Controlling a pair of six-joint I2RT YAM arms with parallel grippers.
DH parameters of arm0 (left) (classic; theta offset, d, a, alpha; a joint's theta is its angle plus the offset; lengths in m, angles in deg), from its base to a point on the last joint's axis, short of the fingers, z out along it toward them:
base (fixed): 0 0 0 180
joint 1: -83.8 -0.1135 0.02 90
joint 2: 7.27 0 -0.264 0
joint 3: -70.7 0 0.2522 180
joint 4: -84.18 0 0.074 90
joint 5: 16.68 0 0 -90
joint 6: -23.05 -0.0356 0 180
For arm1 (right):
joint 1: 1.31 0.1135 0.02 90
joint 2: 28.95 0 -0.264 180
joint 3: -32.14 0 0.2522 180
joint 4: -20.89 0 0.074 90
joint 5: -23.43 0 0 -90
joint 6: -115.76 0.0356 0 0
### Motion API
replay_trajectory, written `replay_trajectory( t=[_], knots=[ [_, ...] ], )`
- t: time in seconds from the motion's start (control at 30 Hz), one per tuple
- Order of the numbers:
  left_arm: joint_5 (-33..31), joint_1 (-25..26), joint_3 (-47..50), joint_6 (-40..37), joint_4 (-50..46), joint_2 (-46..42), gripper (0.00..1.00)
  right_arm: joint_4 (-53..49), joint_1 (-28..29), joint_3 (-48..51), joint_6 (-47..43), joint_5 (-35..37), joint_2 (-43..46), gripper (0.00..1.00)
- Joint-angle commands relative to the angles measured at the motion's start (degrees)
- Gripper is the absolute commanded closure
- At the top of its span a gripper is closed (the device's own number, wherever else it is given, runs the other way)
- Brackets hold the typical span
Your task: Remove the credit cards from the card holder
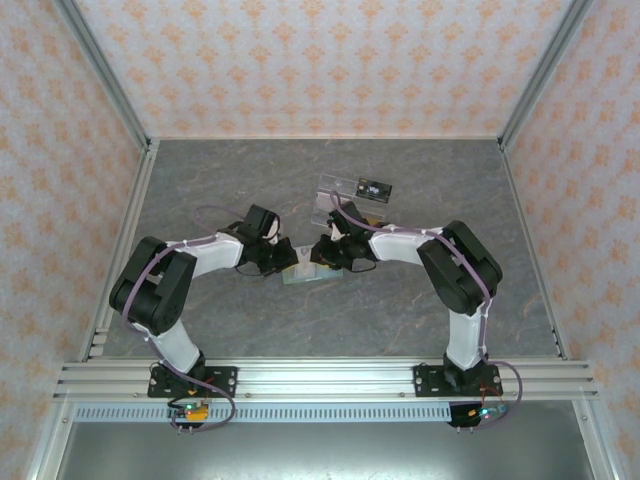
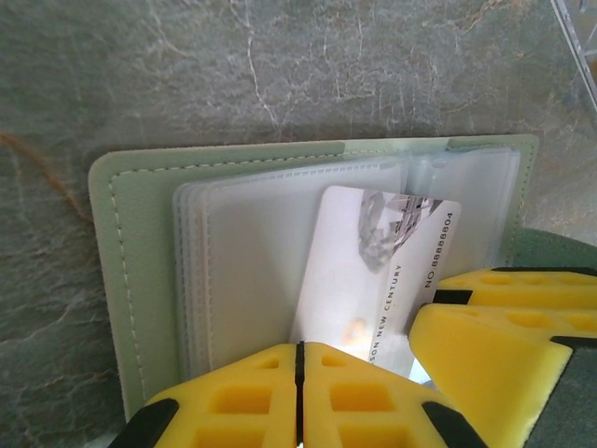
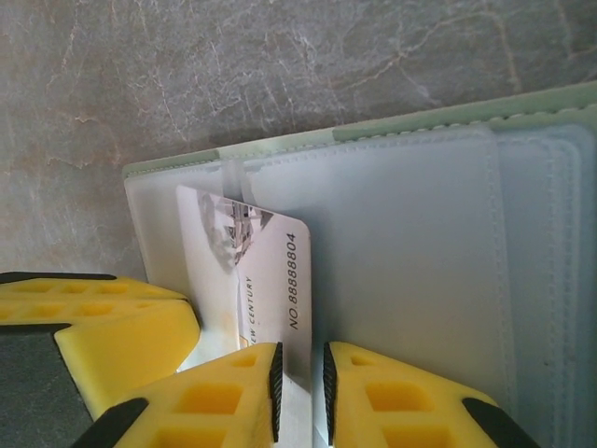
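The card holder [image 1: 305,277] lies open on the grey table between both arms, sage-green [image 2: 121,271] with clear plastic sleeves [image 3: 410,261]. A white credit card [image 2: 373,271] printed "NO 88888804" lies slanted over the sleeves. My left gripper [image 2: 300,347] is shut over the holder's sleeves, pads together over the card's lower corner; I cannot tell whether anything is pinched. My right gripper [image 3: 301,351] stands slightly open with the card's [image 3: 270,271] long edge in the gap between its pads. In the top view the left gripper [image 1: 288,262] and right gripper [image 1: 322,258] meet over the holder.
A clear acrylic stand [image 1: 345,200] with a dark card [image 1: 373,188] on it sits just behind the right gripper, and its corner shows in the left wrist view [image 2: 578,37]. Patterned walls enclose the table on three sides.
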Motion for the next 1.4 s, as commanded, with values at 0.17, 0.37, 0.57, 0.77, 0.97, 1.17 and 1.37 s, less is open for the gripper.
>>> replay_trajectory(
  t=[0.17, 0.37, 0.57, 0.77, 0.97, 1.17, 1.37],
  knots=[
    [-3.3, 0.2, 1.4, 0.0, -2.1, 1.9, 0.92, 5.4, -0.2, -0.4, 2.3, -2.3, -1.6, 0.81],
    [-3.4, 0.2, 0.7, -0.1, -2.8, 1.4, 0.91, 6.0, -0.3, 0.9, 2.2, -0.1, 0.2, 0.97],
    [-4.6, 0.2, -1.4, -0.5, -5.0, -2.2, 0.78, -1.1, -1.2, 1.6, -5.1, 6.4, 5.9, 1.00],
    [-10.6, -0.1, -5.4, -3.5, -11.9, -7.0, 0.52, -7.7, -1.6, 0.9, -15.0, 11.0, 11.7, 1.00],
    [-16.3, -3.4, -7.5, -6.6, -17.4, -11.2, 0.32, -13.2, -2.3, -2.5, -26.0, 17.1, 18.2, 1.00],
    [-21.8, -8.3, -8.0, -10.2, -21.1, -16.1, 0.11, -18.3, -3.5, -11.5, -42.7, 21.3, 19.1, 1.00],
    [-28.5, -11.4, -6.5, -15.6, -24.4, -22.6, 0.00, -25.5, -4.0, -23.6, -60.9, 17.7, 13.4, 1.00]
  ],
)
